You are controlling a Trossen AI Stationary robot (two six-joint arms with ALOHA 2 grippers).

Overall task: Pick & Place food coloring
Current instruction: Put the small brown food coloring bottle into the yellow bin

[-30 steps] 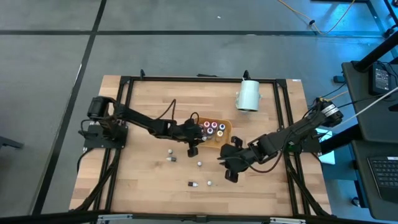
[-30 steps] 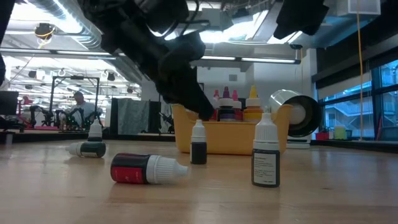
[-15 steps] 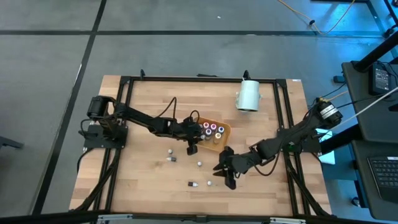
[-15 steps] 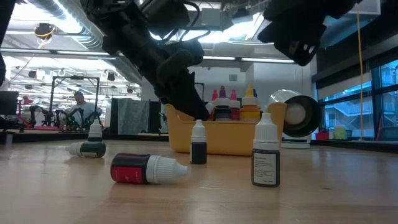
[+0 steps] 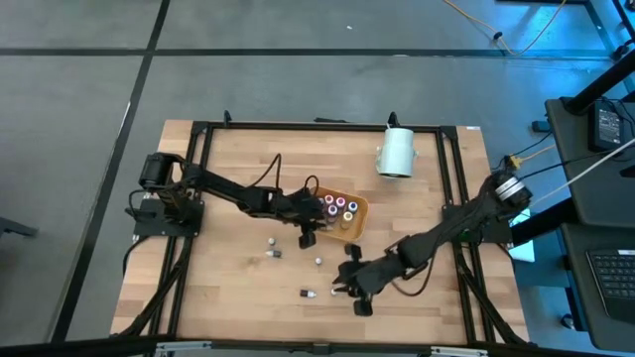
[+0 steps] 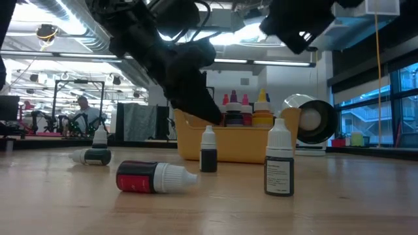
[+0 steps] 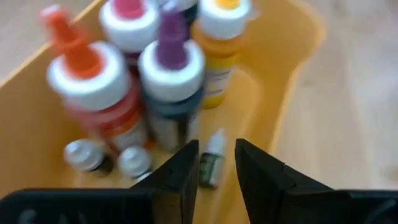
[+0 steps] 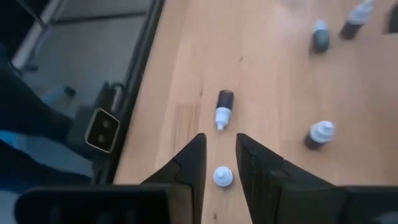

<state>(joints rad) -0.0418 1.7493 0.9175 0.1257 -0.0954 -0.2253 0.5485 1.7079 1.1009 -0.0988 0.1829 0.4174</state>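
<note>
above loose bottles, right gripper hovers.

five loose bottles on the table, one orange tray, one white cylinder.

A robotics lab or open workshop hall. Exposed ducts and strip lights run overhead, large windows line the right, a person sits far left among equipment, and the wooden table stands on a grey concrete floor.
</note>
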